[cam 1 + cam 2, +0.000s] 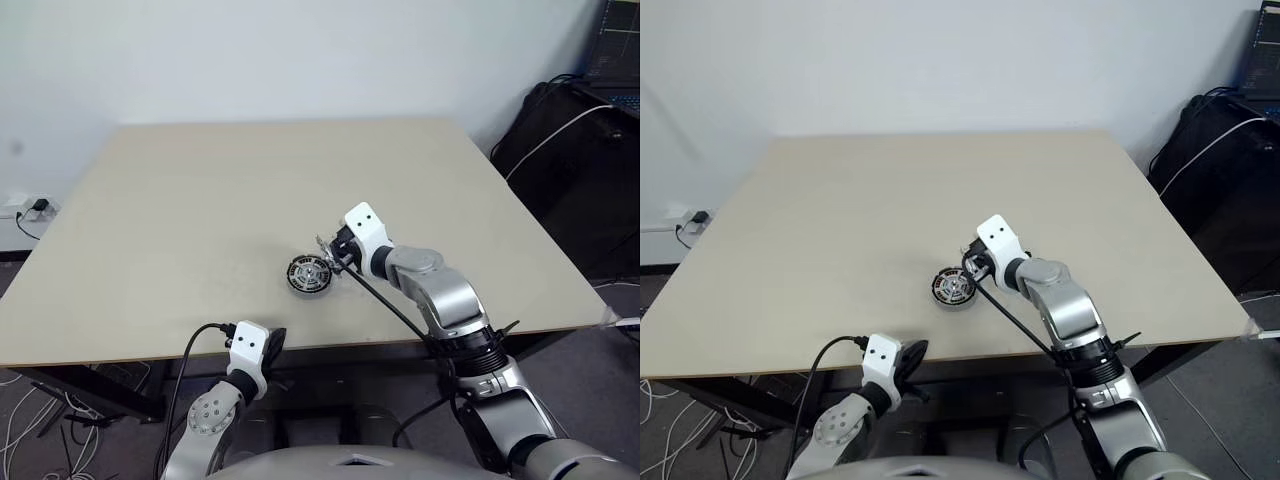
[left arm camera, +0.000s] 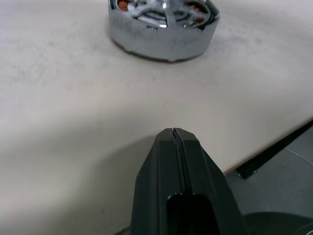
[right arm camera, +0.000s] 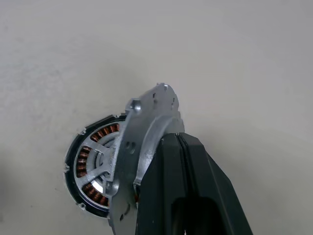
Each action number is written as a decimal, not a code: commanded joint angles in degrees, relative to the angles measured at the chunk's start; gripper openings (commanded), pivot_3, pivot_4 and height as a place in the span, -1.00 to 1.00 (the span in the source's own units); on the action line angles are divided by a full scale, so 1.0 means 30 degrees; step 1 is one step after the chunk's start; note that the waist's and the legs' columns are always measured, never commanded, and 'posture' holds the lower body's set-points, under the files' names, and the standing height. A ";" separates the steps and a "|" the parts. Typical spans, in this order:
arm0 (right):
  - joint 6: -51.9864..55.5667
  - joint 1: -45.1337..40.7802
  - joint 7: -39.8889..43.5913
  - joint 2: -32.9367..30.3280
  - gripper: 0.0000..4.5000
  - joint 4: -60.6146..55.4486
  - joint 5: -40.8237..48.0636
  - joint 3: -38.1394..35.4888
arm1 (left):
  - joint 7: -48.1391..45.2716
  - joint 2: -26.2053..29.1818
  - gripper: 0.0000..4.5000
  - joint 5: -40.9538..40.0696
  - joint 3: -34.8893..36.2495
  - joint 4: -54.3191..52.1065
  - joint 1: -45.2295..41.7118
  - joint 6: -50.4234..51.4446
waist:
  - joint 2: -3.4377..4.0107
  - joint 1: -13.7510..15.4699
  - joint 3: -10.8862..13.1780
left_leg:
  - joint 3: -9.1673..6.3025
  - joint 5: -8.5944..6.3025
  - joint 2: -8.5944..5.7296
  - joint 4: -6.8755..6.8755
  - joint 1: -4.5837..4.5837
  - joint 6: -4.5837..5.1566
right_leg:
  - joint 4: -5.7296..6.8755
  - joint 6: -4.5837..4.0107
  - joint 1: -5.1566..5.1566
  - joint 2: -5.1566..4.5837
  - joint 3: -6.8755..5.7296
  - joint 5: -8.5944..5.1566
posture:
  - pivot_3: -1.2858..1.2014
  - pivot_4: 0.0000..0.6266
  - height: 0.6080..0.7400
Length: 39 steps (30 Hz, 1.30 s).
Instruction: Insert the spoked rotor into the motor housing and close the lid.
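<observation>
Black right gripper [image 3: 171,142] fingers pinched shut on grey lid [image 3: 142,147], held edge-on, tilted, just above motor housing [image 1: 309,275] mid-table [image 1: 200,200]; spoked rotor [image 3: 98,161] already seated over copper windings. Left gripper [image 2: 176,137] shut, empty, near table edge. Risk: tilted lid lands crooked, jams or slips from thin pinch.

Even bright light, soft shadows, sharp
</observation>
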 commanded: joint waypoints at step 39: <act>-1.1606 -0.1046 0.5997 -0.1650 -0.15 0.6390 -0.0706 0.2366 | -0.0021 -0.0109 -1.00 -0.0003 -0.0095 -0.1203 -0.0278 0.0302 | -0.0001 -0.0034 -0.0009 | 0.0005 0.0003 0.0000 0.0001 0.0032 0.0004 | 0.0005 0.0002 0.0033 0.0011 0.0002 0.0001 | 0.03 -1.00 1.00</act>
